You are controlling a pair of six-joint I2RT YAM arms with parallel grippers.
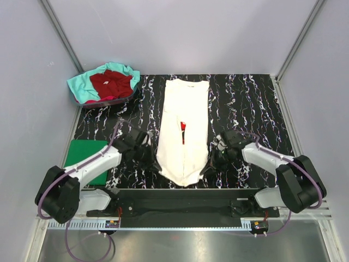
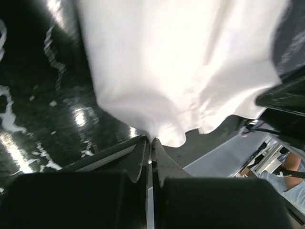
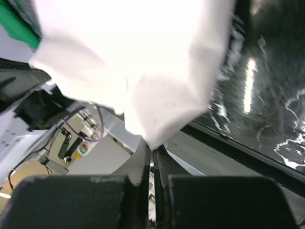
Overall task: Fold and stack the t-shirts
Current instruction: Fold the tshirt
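The white t-shirt lies folded into a long narrow strip down the middle of the black marbled table, collar at the far end. A sliver of its red print shows in the centre fold. My left gripper is shut on the near left corner of its hem, and the wrist view shows the cloth pinched at the fingertips of that gripper. My right gripper is shut on the near right corner, with white cloth bunched at the tips of this gripper. A green mat lies flat at the left edge.
A teal t-shirt and a dark red t-shirt lie crumpled together in a bin at the far left corner. Grey walls enclose the table. The table's near edge runs just under both grippers.
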